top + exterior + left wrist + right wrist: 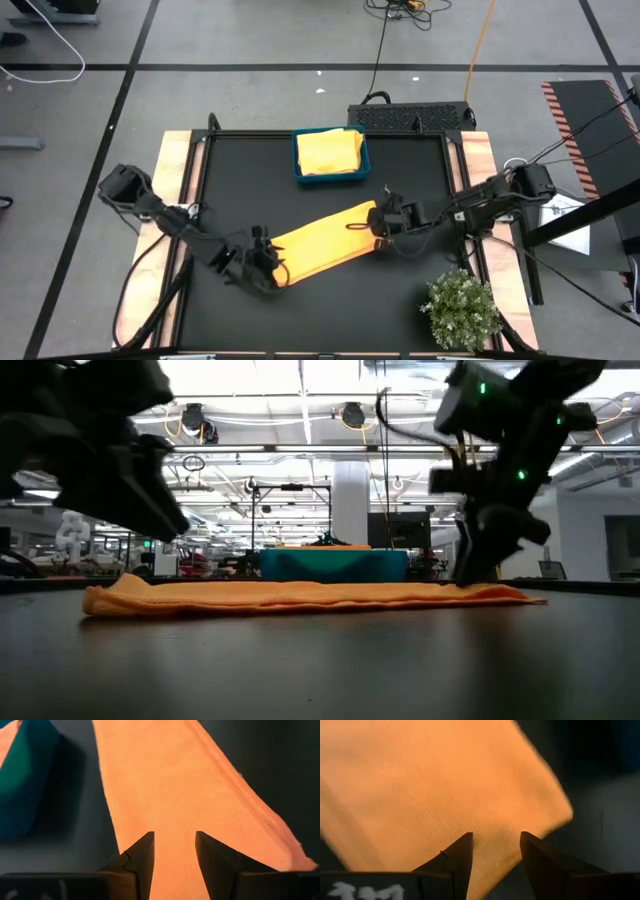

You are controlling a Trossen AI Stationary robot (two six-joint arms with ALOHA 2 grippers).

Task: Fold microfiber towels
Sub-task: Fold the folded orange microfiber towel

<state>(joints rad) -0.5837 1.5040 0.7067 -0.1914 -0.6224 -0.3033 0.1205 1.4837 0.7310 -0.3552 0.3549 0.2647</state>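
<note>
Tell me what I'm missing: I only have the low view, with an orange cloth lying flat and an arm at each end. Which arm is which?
Observer: From above, the left gripper is at the near-left end of the orange towel, and the right gripper is at its far-right end.
Operator: Is the cloth already folded?
Observer: It lies as a long narrow strip running diagonally across the table.
Operator: Are the fingers clamped on it?
Observer: No. Both wrist views show the fingers parted, with cloth visible through the gap.
Operator: What's in the teal thing behind?
Observer: The teal tray holds a yellow towel.
</note>
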